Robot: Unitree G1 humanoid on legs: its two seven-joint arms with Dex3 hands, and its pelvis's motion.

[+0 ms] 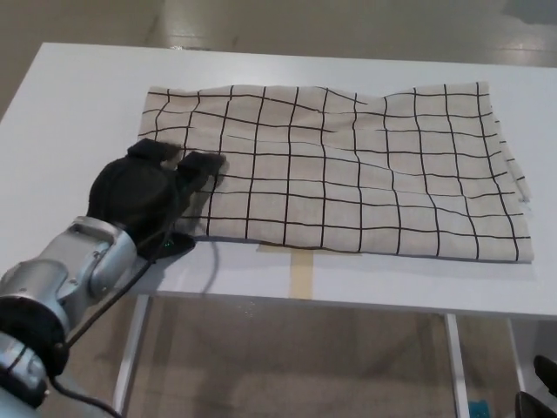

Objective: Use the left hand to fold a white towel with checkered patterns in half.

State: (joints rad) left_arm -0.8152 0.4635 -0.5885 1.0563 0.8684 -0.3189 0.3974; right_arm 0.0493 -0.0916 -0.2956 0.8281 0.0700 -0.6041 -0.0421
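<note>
The left hand [150, 192] lies on the towel [348, 165]'s near-left corner, fingers closing to grasp it.

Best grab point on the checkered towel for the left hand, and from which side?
Probably the towel's near-left corner, where the left hand already lies over the cloth. Come from the left, fingers on top and thumb under the front edge. The towel lies flat with its long side running left to right, so lifting the left end and carrying it right should halve it. Its right edge already shows stacked layers.
</note>
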